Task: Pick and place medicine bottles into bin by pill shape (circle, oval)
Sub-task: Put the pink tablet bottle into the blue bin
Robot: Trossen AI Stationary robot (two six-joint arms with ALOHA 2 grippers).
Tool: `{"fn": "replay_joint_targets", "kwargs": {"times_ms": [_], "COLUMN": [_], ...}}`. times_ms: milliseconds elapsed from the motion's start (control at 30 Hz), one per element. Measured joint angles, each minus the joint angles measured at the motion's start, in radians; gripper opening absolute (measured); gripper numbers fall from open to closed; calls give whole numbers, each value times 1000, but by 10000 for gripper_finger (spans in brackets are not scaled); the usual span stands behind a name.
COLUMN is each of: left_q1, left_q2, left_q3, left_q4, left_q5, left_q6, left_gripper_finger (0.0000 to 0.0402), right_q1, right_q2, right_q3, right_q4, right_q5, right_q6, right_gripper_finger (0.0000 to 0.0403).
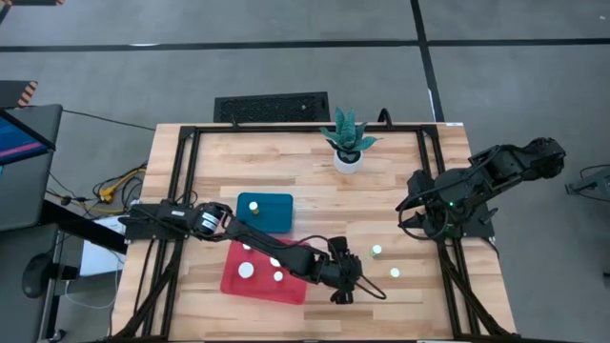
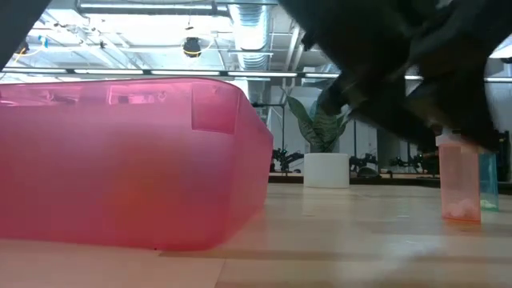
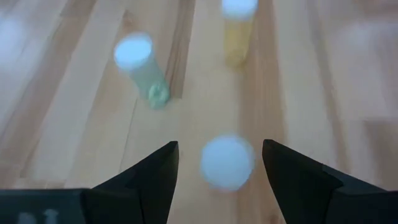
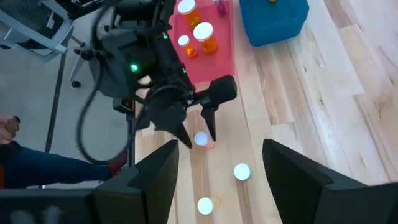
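We find the left gripper [image 4: 198, 138] lowered over the table near its front edge, just off the front right corner of the translucent pink plastic bin [image 1: 262, 273]; its two dark fingers [image 3: 152, 180] stand spread apart, and between them, not visibly touched by either, sits a small white-capped medicine bottle with a pinkish body [image 3: 227, 162]. Further out toward the table's right edge stand two more bottles, upright and apart from each other: a white-capped bottle with a pale greenish body [image 3: 142, 67] and a white-capped bottle with a yellowish body [image 3: 238, 34]. Inside the pink bin we note several amber-bodied, white-capped bottles [image 4: 205, 36], all standing upright. Behind the pink bin, touching or nearly touching it, sits the teal rectangular plastic bin [image 1: 265, 211]; what it holds we cannot make out clearly. The right gripper [image 1: 412, 205] hangs raised near the table's right edge, well apart from the bottles, its fingers [image 4: 292, 180] spread and holding nothing. A white pot with a green spiky plant [image 1: 348, 143] stands near the back edge of the light wooden table [image 1: 238, 157], about midway along it. A person's hand and a dark trouser leg [image 4: 37, 167] show on the floor side beyond the table's front edge.
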Motion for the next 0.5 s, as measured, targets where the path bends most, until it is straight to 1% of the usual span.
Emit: {"fn": "replay_joint_targets", "kwargs": {"times_ms": [100,167,267,500], "left_q1": [1,1,2,4], "left_q2": [2,2,5,5], "left_q3": [-2,1,0,0], "left_q4": [3,8,0,1], "left_q5": [4,11,29,33], "left_q6": [1,1,17,24], "left_gripper_finger": [225,217,191,130], "right_q1": [0,0,0,0], "right_q2": [0,0,0,0], "right_q3": [0,0,0,0], "right_q4": [0,-1,-5,-13], "right_q5": [0,-1,-1,-1], "right_q6": [-3,-3,-3,-3], "right_gripper_finger": [240,240,240,240]}}
